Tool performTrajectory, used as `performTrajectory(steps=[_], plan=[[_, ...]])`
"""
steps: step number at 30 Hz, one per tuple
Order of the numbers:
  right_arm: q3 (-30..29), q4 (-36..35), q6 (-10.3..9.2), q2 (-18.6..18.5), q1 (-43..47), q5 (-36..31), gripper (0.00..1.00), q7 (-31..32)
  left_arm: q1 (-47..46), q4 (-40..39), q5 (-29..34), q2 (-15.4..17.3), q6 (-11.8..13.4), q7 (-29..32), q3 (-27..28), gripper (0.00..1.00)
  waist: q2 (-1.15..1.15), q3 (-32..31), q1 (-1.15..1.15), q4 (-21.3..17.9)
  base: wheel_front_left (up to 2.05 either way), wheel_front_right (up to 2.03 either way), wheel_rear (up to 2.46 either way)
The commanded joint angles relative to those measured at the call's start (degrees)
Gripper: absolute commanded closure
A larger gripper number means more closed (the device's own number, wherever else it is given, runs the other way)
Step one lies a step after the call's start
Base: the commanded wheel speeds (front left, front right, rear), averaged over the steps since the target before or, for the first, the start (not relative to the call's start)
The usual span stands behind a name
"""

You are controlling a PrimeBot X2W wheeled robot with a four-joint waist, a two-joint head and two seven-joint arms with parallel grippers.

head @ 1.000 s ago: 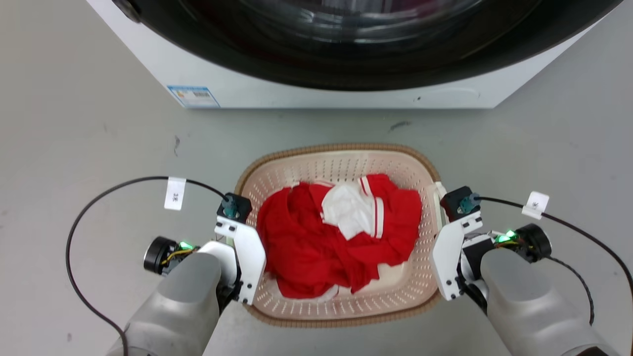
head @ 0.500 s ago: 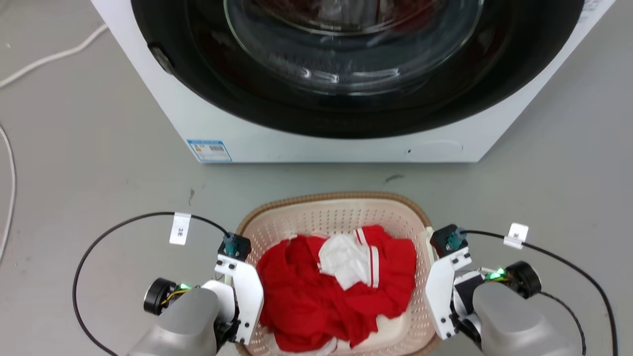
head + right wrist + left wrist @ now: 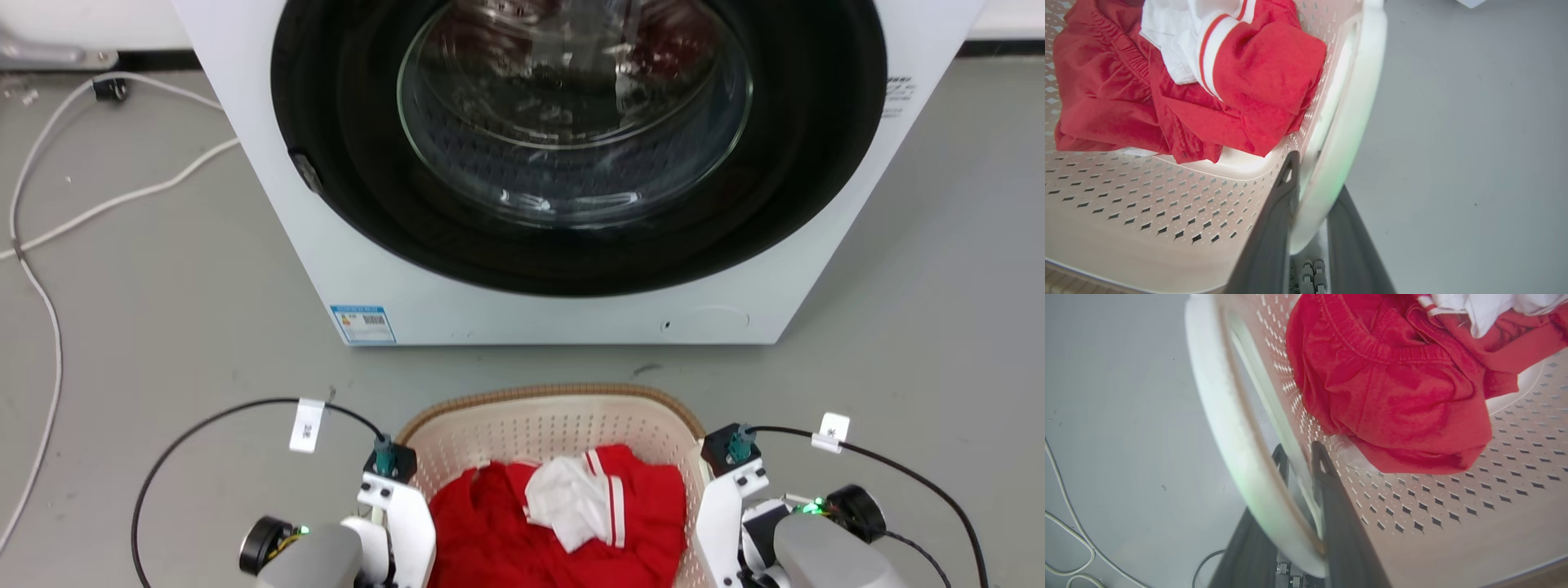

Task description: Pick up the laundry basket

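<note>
Since the earlier frames the whole head view has shifted, so the camera has moved: more of the washer [image 3: 506,310] door is in sight, and the laundry basket [image 3: 555,425] with both arms sits lower in the picture, in the same relation to each other.

Left of the left jaws: grey floor [image 3: 163,310] with loose white cables [image 3: 49,310].

Left jaws: closed on the basket's white left handle [image 3: 1220,416]. One dark finger [image 3: 1331,522] lies against the perforated inner wall, the other [image 3: 1249,547] outside, with the handle between them.

Between the two sets of jaws: the basket, just short of the washer front. Crumpled red clothing [image 3: 506,531] fills it, with a white garment [image 3: 571,506] on top.

Right jaws: closed on the white right handle [image 3: 1355,102], one finger [image 3: 1274,228] inside the wall, the other [image 3: 1351,245] outside.

Whether the basket's base is clear of the floor cannot be told.
</note>
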Motion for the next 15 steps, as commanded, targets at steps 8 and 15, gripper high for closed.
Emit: performTrajectory(steps=[8,15], plan=[[3.7,-0.9,0.18,1.1,2.3,3.5,1.0,1.4,3.3,-1.1,-2.9,-0.9,-0.6,2.8,-2.6,1.0,0.0,-5.1,0.01,-0.2,0.0,0.0,0.0],[5.6,-0.6,0.18,1.1,2.5,5.2,1.0,1.9,3.8,-1.1,-4.4,-0.2,-0.6,3.2,-3.9,1.0,0.0,-6.4,0.01,-0.1,0.0,0.0,0.0]])
